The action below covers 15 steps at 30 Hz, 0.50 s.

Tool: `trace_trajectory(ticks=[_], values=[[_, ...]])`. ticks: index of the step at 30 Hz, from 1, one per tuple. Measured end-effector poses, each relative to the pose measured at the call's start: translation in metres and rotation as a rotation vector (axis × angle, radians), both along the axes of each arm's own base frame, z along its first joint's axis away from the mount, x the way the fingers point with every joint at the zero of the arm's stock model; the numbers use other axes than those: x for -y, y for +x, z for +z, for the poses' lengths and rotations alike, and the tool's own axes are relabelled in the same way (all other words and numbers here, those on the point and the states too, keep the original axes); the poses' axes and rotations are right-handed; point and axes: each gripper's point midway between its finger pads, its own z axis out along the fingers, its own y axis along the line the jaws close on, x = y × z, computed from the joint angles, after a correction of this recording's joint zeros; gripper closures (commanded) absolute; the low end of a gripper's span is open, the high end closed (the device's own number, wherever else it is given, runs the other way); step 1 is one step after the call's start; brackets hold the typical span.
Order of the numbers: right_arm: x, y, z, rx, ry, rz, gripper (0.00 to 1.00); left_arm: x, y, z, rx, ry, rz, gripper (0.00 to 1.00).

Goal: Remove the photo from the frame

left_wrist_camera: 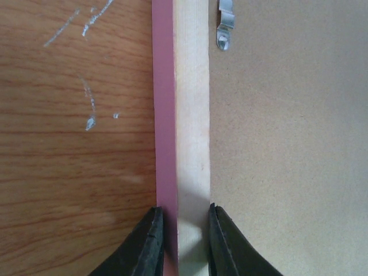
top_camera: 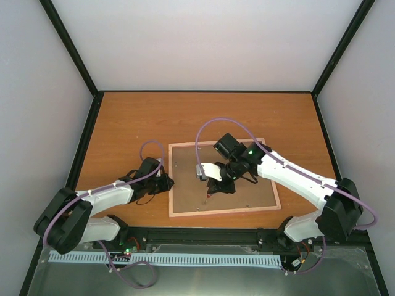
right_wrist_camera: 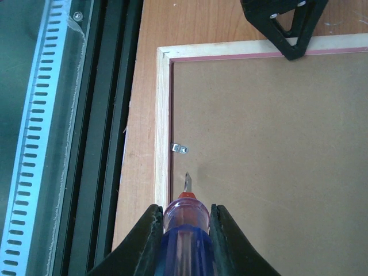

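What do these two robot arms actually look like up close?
The left arm and right arm share white shells and chunky black joints. A thin purple cable loops along each. The left pincer and right pincer each have two tapered black fingers.

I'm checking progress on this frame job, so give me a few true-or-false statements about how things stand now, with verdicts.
1. The frame lies face down, its brown board up. True.
2. The left fingers hold nothing. False: they clamp the frame's edge.
3. The right fingers hold a screwdriver. True.
4. The board has been lifted off. False: it sits inside the frame.
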Motion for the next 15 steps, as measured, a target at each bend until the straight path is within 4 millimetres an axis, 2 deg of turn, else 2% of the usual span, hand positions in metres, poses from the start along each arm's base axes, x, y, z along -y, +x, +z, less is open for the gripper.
trace_trajectory(ticks=[8, 15], values=[[-0.006, -0.007, -0.014, -0.049, -0.023, 0.025, 0.97, 0.000, 0.000, 0.000, 0.000, 0.000, 0.000, 0.99], [-0.015, -0.014, -0.018, -0.063, -0.011, 0.053, 0.97, -0.001, -0.001, 0.000, 0.000, 0.001, 0.001, 0.99]])
